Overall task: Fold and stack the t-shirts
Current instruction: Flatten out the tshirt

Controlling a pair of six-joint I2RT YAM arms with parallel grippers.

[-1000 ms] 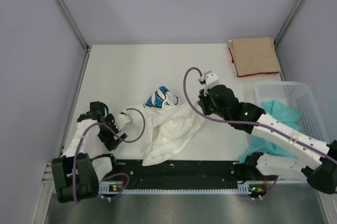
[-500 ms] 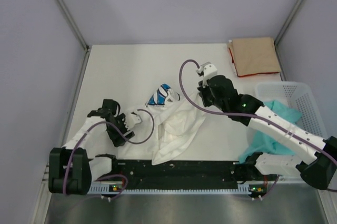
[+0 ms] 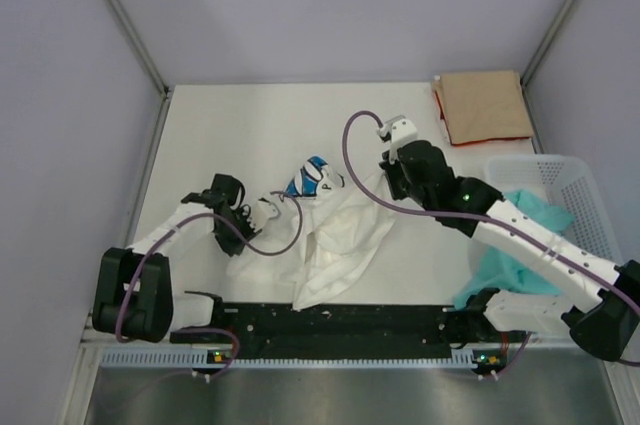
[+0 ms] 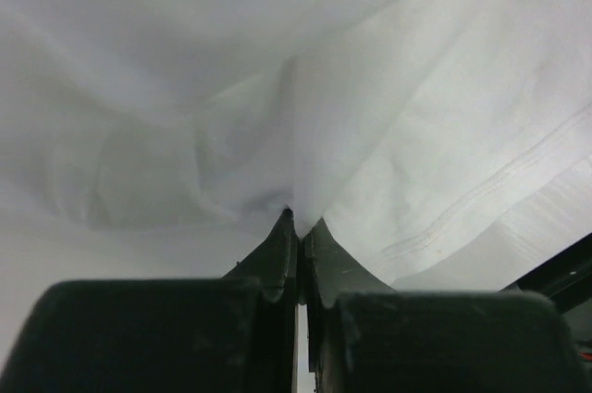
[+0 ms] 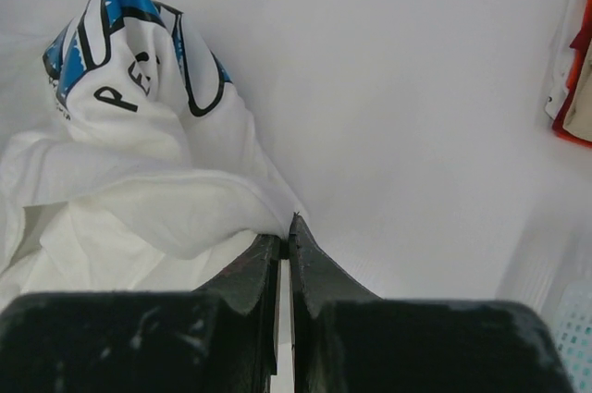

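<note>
Top external view: the table [image 3: 230, 135] is shown whole, with the white t-shirt [image 3: 340, 245] crumpled near its front middle, between the two arms. A mesh basket [image 3: 575, 180] at the right edge holds a teal cloth [image 3: 530, 215] that spills over its near wall. The tan t-shirt [image 3: 485, 107] lies folded in the far right corner, well apart from the white one, with a red edge showing. Jaw positions cannot be read from this view; they are supplied by the wrist views.

In the left wrist view the left gripper [image 4: 298, 227] is seen closed, a fold of plain white cloth pinched between the fingertips; a stitched hem is visible to the right. In the right wrist view the right gripper [image 5: 285, 227] is likewise closed, on an edge of the white t-shirt.

Lettering can be read most clearly in the right wrist view: black "PE" beside blue, black-outlined print. The remaining letters are hidden in the folds.
</note>
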